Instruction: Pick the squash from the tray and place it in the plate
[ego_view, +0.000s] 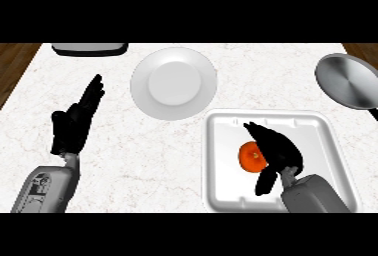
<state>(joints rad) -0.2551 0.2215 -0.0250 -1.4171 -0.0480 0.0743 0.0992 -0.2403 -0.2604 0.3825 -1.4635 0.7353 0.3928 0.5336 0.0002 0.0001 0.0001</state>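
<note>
Your right hand (275, 147) curls over squash (249, 156), still inside tray (317, 125). Plate (173, 82) holds nothing; lift and transfer remain. Left hand (74, 120) rests, fingers straight.

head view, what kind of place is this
Most likely a kitchen counter: a marbled white worktop carrying a plate, a metal pan at the right edge, and a white tray holding an orange squash.

A kitchen: marble counter (148, 145) bearing plate (174, 83) and pan (348, 81).
</note>
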